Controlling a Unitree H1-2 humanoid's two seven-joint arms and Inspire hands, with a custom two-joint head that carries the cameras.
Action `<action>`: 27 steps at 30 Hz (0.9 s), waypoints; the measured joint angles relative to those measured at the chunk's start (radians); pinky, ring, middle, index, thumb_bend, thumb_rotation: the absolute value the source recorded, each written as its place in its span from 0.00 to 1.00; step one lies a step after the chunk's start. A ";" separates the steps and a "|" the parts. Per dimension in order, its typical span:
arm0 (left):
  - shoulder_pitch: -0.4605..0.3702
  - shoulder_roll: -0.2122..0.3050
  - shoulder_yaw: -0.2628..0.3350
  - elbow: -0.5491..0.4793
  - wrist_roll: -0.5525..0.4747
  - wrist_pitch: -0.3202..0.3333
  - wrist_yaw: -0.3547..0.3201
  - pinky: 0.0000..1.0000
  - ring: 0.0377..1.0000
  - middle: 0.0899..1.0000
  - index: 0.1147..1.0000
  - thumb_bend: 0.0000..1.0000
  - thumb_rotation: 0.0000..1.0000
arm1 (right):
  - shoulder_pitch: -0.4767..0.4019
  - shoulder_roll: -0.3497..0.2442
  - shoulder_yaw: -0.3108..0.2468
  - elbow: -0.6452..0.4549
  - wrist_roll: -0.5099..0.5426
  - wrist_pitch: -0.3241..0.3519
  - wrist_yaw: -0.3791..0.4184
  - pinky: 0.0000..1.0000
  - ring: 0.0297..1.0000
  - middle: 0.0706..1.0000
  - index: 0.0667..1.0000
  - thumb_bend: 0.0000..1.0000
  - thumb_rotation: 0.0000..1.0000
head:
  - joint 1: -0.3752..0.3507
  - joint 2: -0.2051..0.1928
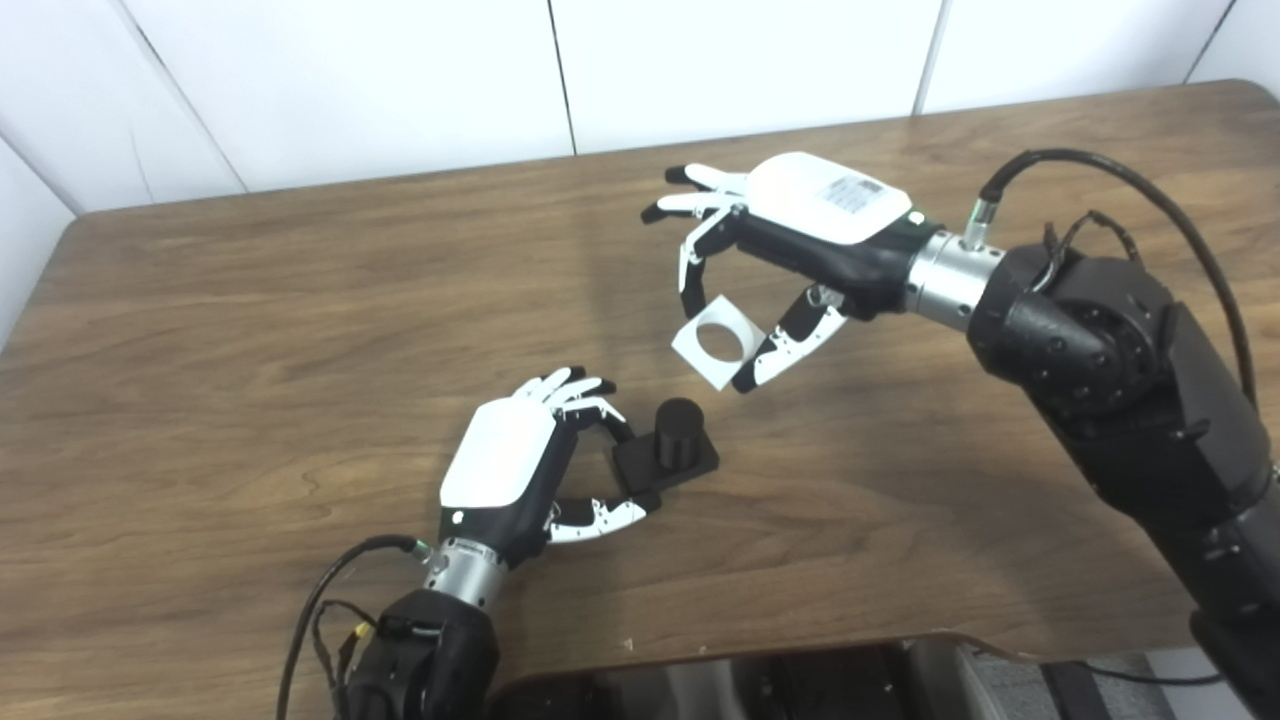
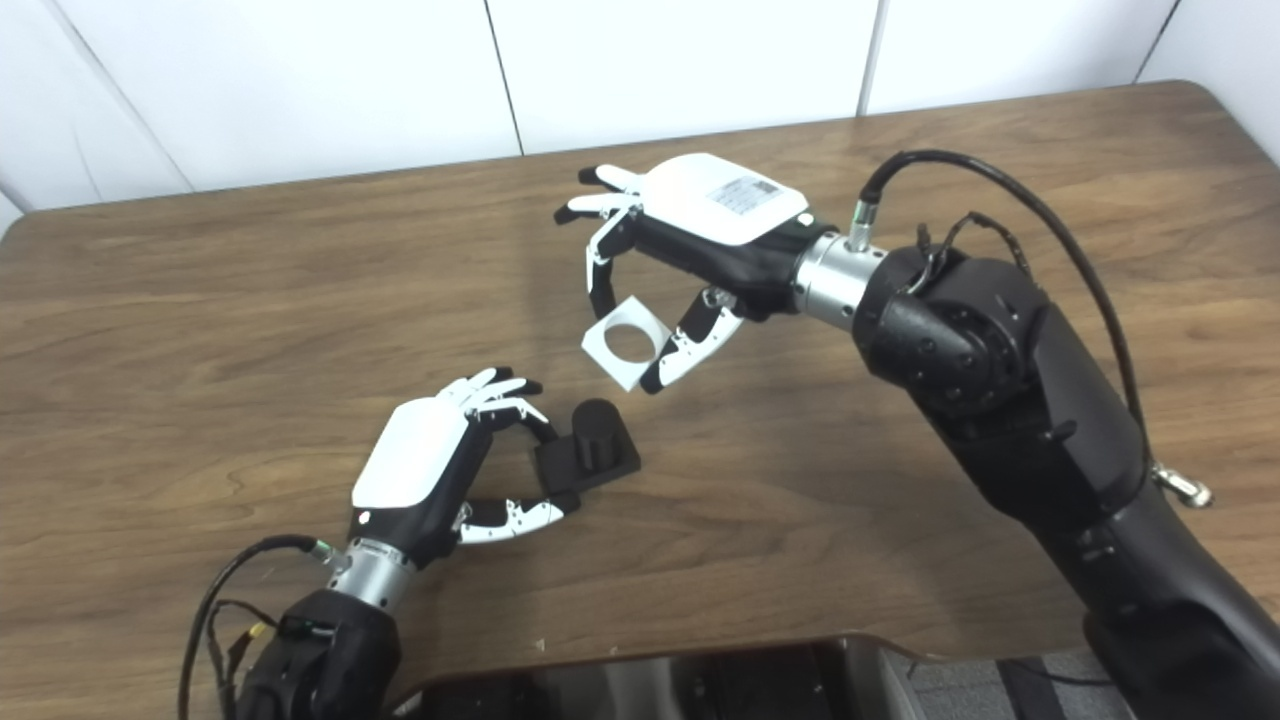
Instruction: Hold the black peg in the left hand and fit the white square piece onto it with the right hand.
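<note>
Black peg: short upright cylinder on a flat square black base; the base sits on the table, near the front centre.
Peg base: pinched at its near-left edge between the left hand's fingers above and thumb below — the cylinder itself stands free, untouched.
Left hand: part open across the base; white back plate faces up, fingers curl down over the far-left corner, thumb reaches along the near edge to the base's corner.
White square piece: flat plate with a large round hole through its middle; held in the air, tilted, one corner pointing down, hole facing the camera.
Piece vs peg: apart — the piece hangs above and a little behind-right of the peg, not yet on it; a clear gap of table shows between them.
Right hand: holds the piece by opposite edges, one finger coming down on its upper-left edge and the thumb pressing its lower-right edge; the other fingers stay stretched out, well spread and clear of the piece.
Right arm: comes in from the right edge, wrist roughly level, palm down, black cable looped over the forearm.
Table: brown wood-grain top, white wall panels behind.
</note>
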 measured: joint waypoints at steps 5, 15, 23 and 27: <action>0.000 -0.001 -0.004 0.000 0.020 0.001 0.004 0.90 0.91 0.82 0.49 0.56 0.36 | 0.000 0.018 0.012 -0.027 0.000 0.003 0.020 0.97 1.00 0.91 0.45 0.52 0.14 | -0.003 0.003; 0.000 -0.005 -0.005 0.000 0.022 0.002 0.005 0.91 0.91 0.83 0.49 0.56 0.37 | 0.003 0.023 0.012 -0.032 0.019 0.004 0.046 0.96 1.00 0.91 0.45 0.52 0.14 | -0.002 0.002; 0.000 -0.009 -0.008 0.000 0.029 0.004 0.003 0.90 0.91 0.83 0.49 0.55 0.38 | 0.015 0.023 0.013 -0.032 0.022 -0.003 0.046 0.97 1.00 0.91 0.45 0.52 0.14 | 0.002 0.002; 0.000 -0.011 -0.010 0.000 0.036 0.004 0.003 0.90 0.91 0.82 0.49 0.55 0.38 | 0.015 0.023 0.017 -0.032 0.022 -0.009 0.046 0.96 1.00 0.91 0.45 0.52 0.14 | 0.003 0.003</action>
